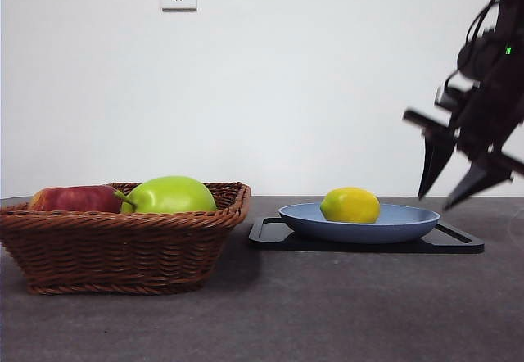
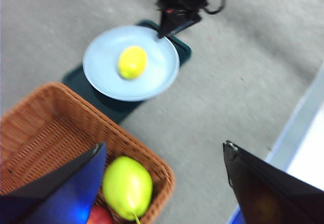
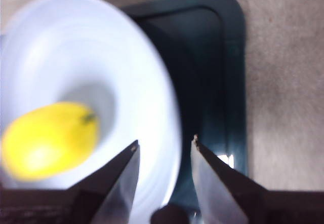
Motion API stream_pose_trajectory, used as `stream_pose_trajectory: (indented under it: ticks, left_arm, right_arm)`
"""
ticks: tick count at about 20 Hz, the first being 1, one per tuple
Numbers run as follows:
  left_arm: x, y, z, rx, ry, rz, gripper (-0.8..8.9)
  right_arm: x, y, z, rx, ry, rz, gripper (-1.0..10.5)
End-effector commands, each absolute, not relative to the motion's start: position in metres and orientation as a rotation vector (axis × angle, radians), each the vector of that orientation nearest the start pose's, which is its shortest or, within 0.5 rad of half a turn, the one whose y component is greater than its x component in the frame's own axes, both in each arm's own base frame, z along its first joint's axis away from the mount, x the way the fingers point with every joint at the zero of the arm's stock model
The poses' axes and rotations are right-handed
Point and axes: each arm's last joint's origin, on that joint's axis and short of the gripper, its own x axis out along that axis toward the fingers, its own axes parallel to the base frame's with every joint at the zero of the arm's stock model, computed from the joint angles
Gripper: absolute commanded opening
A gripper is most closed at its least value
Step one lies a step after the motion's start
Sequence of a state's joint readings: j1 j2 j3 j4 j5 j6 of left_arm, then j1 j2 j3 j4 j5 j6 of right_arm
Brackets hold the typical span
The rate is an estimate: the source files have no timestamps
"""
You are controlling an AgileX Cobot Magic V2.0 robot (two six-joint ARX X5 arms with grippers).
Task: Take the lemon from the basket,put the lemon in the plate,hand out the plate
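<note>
Hovering my right gripper (image 1: 446, 202), jaws parted, over the plate (image 1: 409, 219) rim; it's looking rigid, slick (lemon (image 1: 350, 205) may roll), so I'm judging that edge best.

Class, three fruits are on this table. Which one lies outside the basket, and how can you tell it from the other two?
The lemon: small, bright yellow, lying alone on the blue plate. The red apple and larger green pear-like fruit both sit inside the basket.

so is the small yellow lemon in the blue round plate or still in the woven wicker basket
In the plate. The small yellow lemon lies in the blue round plate; the woven wicker basket holds only other fruit.
</note>
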State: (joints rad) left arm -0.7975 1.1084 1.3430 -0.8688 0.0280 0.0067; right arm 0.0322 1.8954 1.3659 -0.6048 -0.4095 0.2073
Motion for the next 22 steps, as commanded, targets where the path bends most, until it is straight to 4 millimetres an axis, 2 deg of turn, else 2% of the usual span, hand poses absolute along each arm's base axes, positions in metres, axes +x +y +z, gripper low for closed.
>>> stream_pose_trajectory:
  ticks: [1, 4, 7, 11, 12, 15, 18, 22]
  left_arm:
    - [0.144, -0.150, 0.405, 0.242, 0.549, -0.795, 4.01]
    - [0.149, -0.150, 0.406, 0.264, 0.523, -0.778, 3.95]
    - [0.158, -0.150, 0.402, 0.276, 0.537, -0.752, 2.38]
    - [0.172, -0.146, 0.396, 0.354, 0.539, -0.696, 0.00]
    - [0.174, -0.143, 0.396, 0.370, 0.534, -0.683, 0.06]
    - [0.182, -0.132, 0.395, 0.362, 0.556, -0.627, 0.06]
    - [0.187, -0.116, 0.387, 0.342, 0.598, -0.576, 0.06]
    - [0.176, -0.099, 0.352, 0.286, 0.526, -0.546, 0.06]
  right_arm:
    - [0.378, 0.024, 0.228, 0.324, 1.094, 0.311, 1.9]
    - [0.353, 0.031, 0.267, 0.225, 1.046, 0.266, 1.8]
    - [0.322, 0.046, 0.310, 0.150, 0.944, 0.301, 1.7]
    - [0.275, 0.074, 0.354, 0.076, 0.794, 0.434, 0.5]
    - [0.263, 0.080, 0.360, 0.062, 0.768, 0.459, 0.3]
    - [0.230, 0.095, 0.368, -0.043, 0.695, 0.429, 0.0]
    - [0.197, 0.099, 0.365, -0.087, 0.566, 0.430, 0.0]
    - [0.159, 0.091, 0.345, -0.069, 0.369, 0.424, 0.0]
